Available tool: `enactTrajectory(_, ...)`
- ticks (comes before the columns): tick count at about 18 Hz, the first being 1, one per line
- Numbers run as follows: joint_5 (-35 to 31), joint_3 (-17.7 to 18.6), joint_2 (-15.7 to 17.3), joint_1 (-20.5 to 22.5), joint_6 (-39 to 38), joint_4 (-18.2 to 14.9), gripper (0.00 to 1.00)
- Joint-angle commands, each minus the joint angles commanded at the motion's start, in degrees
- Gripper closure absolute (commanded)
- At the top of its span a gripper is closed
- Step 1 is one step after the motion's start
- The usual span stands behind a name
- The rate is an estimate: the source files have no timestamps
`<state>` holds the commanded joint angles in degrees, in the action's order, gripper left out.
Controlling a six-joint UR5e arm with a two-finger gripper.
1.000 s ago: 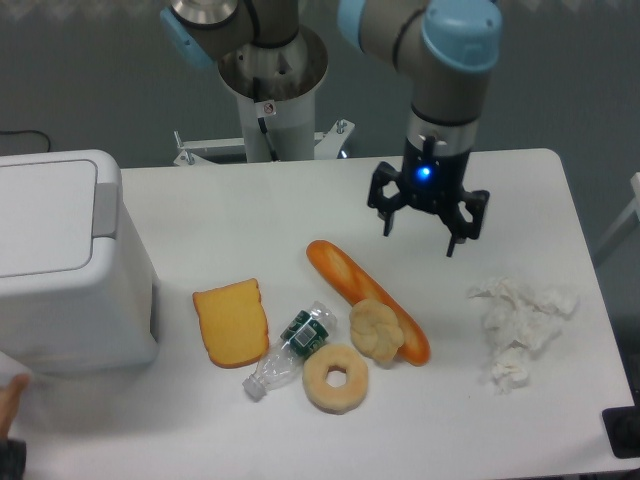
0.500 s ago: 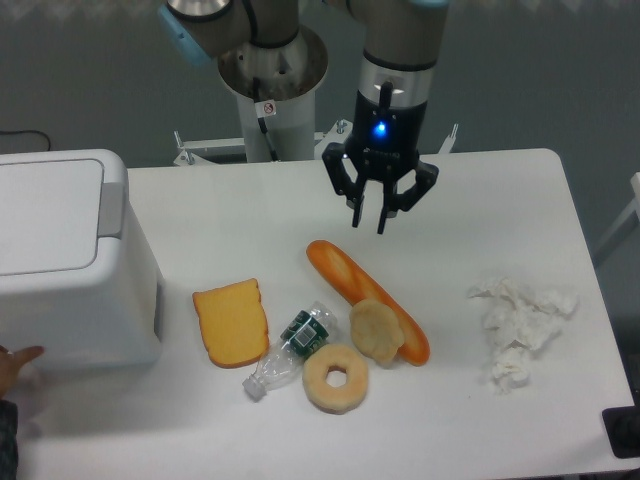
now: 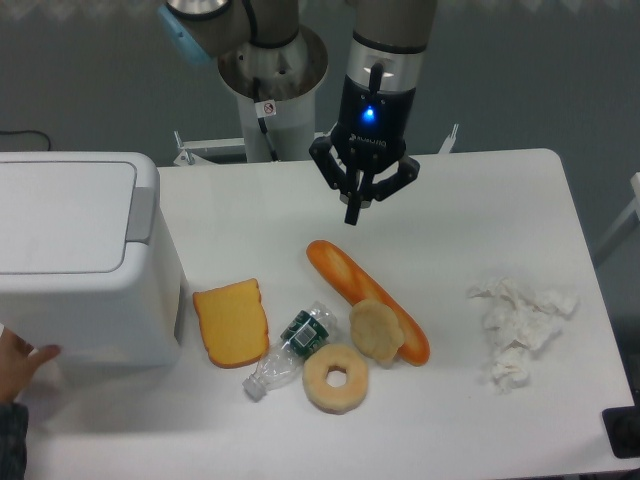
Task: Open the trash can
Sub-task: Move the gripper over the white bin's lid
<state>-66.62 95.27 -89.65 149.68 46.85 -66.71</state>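
Left of the jaws: the trash can (image 3: pixel 85 255) stands well apart from them at the table's left end, lid flat and down, so I count the opening as not begun.
Push tab: I read the grey tab (image 3: pixel 140 215) on the lid's near-right edge as my target; it faces the jaws' side of the can.
Gripper: the gripper (image 3: pixel 354 209) hangs empty above the table (image 3: pixel 500 200), fingers drawn in nearly together at the tips.
Below the jaws: a baguette (image 3: pixel 366 300), with a round bun (image 3: pixel 376 330) on it, a doughnut (image 3: pixel 335 377), a bottle (image 3: pixel 288 351) and a toast slice (image 3: pixel 231 322) further down-left.
Hand: a person's hand (image 3: pixel 18 362) rests at the can's lower left corner, far from the jaws.
Approach: I would travel left at this height, clear of the food, then come down squarely on the tab with narrowed fingers.
Risk: pressing off-centre may slide the can rather than spring the lid.
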Motion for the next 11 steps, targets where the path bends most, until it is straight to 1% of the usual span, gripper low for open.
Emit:
enactTrajectory(2, 0.4, 0.1, 0.6, -0.1, -0.8, 0.0, 0.89)
enactTrajectory(6, 4.0, 0.1, 1.8, -0.1, -3.1, 0.1, 0.89)
enactTrajectory(9, 6.3, 0.1, 2.5, -1.1, -6.6, 0.2, 0.89)
enactTrajectory(11, 7.2, 0.1, 2.6, -2.5, -8.9, 0.4, 0.89)
